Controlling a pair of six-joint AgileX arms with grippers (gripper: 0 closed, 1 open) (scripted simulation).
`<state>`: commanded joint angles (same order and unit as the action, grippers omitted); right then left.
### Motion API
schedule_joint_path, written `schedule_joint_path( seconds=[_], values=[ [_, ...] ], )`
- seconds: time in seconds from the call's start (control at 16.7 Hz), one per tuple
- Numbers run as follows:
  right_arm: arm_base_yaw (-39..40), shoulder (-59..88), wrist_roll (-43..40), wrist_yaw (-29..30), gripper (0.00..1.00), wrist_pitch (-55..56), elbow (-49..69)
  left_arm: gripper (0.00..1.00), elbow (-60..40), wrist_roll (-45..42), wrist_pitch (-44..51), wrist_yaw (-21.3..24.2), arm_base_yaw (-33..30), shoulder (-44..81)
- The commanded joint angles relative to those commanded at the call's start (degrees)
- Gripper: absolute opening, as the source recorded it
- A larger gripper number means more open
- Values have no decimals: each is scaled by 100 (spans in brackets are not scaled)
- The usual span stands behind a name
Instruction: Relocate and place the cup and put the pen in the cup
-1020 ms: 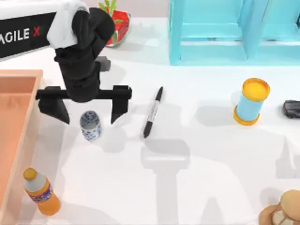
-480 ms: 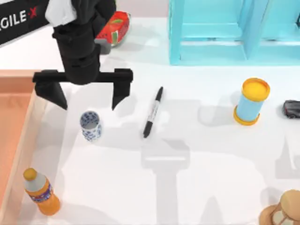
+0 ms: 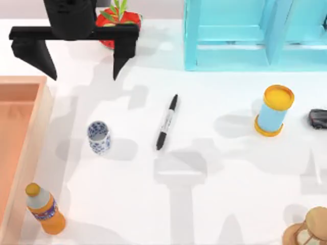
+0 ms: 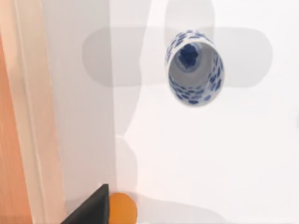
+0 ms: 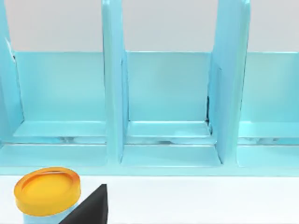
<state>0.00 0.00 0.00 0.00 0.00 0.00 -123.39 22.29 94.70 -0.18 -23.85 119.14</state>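
The cup (image 3: 98, 137), white with blue patterning, stands upright on the table left of centre. In the left wrist view the cup (image 4: 194, 67) shows its open mouth from above. The pen (image 3: 167, 122), black-capped with a pale barrel, lies flat to the cup's right, apart from it. My left gripper (image 3: 82, 76) hangs open, high over the table's far left, well behind the cup and holding nothing. My right gripper (image 5: 91, 209) faces the blue shelf, beside the orange-topped cylinder.
An orange tray (image 3: 20, 132) lines the left edge. An orange bottle (image 3: 45, 210) stands front left. A blue shelf (image 3: 245, 35) spans the back right, with a light-blue cylinder (image 3: 275, 111) before it. A red plant pot (image 3: 120, 20) sits at the back.
My left gripper, open throughout, has pulled up and back from around the cup toward the table's far edge. The cup and pen have stayed put.
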Motion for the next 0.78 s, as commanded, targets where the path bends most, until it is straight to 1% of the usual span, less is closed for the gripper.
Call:
schedule_joint_path(
  seconds=[0.12, 0.42, 0.54, 0.78],
  values=[
    [0, 0, 0, 0, 100, 0, 0, 100, -105, 0, 106, 2, 2, -7],
    [0, 0, 0, 0, 100, 0, 0, 100, -149, 2, 19, -47, -66, 85],
    [0, 0, 0, 0, 100, 0, 0, 100, -298, 4, -227, -201, -327, 419],
    [0, 0, 0, 0, 100, 0, 0, 100, -683, 11, -993, -664, -1092, 1604]
  ],
)
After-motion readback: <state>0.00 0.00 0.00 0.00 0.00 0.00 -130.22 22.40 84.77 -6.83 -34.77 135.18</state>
